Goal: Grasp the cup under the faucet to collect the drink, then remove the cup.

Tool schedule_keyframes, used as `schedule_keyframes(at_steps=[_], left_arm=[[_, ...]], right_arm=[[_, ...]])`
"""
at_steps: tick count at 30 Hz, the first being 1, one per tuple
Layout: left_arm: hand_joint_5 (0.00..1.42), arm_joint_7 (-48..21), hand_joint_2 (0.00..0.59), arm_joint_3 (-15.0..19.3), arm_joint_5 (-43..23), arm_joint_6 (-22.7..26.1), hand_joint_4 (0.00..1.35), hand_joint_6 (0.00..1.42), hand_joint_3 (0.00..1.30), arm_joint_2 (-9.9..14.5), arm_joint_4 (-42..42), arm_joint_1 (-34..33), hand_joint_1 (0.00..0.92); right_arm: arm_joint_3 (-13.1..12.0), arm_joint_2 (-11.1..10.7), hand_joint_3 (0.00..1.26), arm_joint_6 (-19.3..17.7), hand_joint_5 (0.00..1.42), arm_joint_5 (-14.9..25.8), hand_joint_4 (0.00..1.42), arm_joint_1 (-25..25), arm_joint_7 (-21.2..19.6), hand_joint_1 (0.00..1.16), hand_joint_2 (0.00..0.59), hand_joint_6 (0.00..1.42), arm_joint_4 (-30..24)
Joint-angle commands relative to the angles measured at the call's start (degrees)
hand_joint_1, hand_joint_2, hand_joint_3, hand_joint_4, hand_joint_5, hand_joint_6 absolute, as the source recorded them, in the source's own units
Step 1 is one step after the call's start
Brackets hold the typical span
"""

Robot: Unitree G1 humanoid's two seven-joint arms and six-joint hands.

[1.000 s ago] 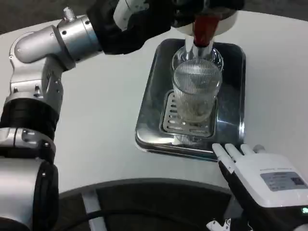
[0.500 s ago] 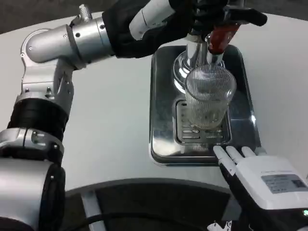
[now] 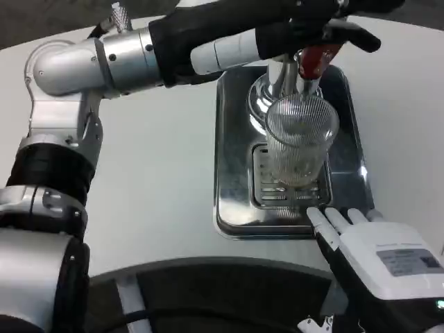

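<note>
A clear ribbed glass cup [image 3: 300, 142] stands upright on the slotted grate [image 3: 266, 195] of a steel drip tray [image 3: 232, 139], right under the chrome faucet [image 3: 280, 82]. A little pale liquid seems to lie at the cup's bottom. My left arm reaches across from the left, and my left hand [image 3: 326, 29] is spread open over the top of the faucet at its red handle [image 3: 313, 60]; the hand is partly hidden. My right hand [image 3: 368, 244] lies at the tray's front right corner with its fingers stretched toward the cup, holding nothing and apart from the glass.
The white table [image 3: 159, 180] spreads to the left of the tray, and its curved front edge runs just below the tray. My left forearm [image 3: 139, 52] spans the space behind and to the left of the faucet.
The tray shifted a second ago, so it sits further right in the picture. My left forearm has dropped and stretched further over the faucet. The right hand has stayed in place.
</note>
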Motion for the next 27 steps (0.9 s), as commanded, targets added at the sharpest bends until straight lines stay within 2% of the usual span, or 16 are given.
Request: schedule_keyframes(at_steps=[1, 12, 23, 27], left_arm=[[0.14, -1.44, 0.070, -1.99, 2.69, -1.28, 0.00, 0.01, 0.07, 0.67, 1.53, 2.04, 0.000], [0.13, -0.87, 0.071, -4.46, 4.27, -8.02, 0.00, 0.01, 0.07, 1.87, 2.45, 2.64, 0.000], [0.13, 0.40, 0.072, -6.07, 5.05, -10.19, 0.00, 0.01, 0.07, 2.31, 3.34, 2.78, 0.000], [0.13, 0.52, 0.072, -6.50, 5.24, -10.89, 0.00, 0.01, 0.07, 2.52, 3.23, 2.98, 0.000]], right_arm=[[0.00, 0.27, 0.00, 0.42, 0.00, 0.49, 0.00, 0.50, -0.33, 0.61, 0.298, 0.00, 0.31], [-1.32, 0.06, 0.00, 1.82, 0.00, 2.04, 0.00, -1.48, -1.41, 0.61, 0.298, 0.00, 2.02], [-5.76, -1.34, 0.00, 4.89, 0.00, 7.81, 0.00, -5.31, -4.94, 0.61, 0.295, 0.00, 4.38], [-7.87, -1.96, 0.00, 6.33, 0.00, 11.99, 0.00, -5.95, -7.56, 0.60, 0.292, 0.00, 5.39]])
